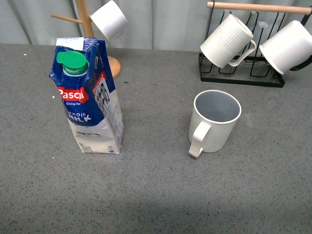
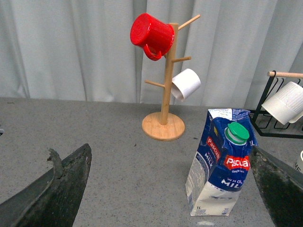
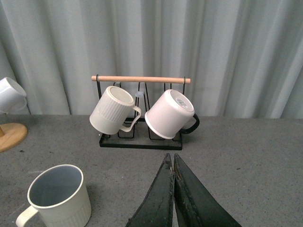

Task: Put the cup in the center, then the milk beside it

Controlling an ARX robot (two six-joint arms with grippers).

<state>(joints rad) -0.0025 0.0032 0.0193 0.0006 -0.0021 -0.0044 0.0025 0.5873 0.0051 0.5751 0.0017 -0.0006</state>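
Observation:
The cup [image 1: 214, 122], cream-white and ribbed, stands upright on the table right of the middle, handle toward me; it also shows in the right wrist view [image 3: 59, 198]. The milk [image 1: 90, 97], a blue and white carton with a green cap, stands upright at the left, about a carton's width of bare center [image 1: 156, 126] between them. My left gripper [image 2: 170, 149] is open, its fingers [image 2: 52, 194] wide apart, with the milk [image 2: 222, 175] ahead near one finger, untouched. My right gripper [image 3: 170, 156] is shut on nothing, beside the cup. Neither gripper shows in the front view.
A wooden mug tree [image 2: 165, 94] behind the milk carries a red mug [image 2: 151, 33] and a white mug [image 1: 109, 19]. A black wire rack [image 1: 241, 78] at the back right holds a ribbed mug [image 1: 226, 41] and a smooth white mug [image 1: 287, 46]. A grey curtain closes the back.

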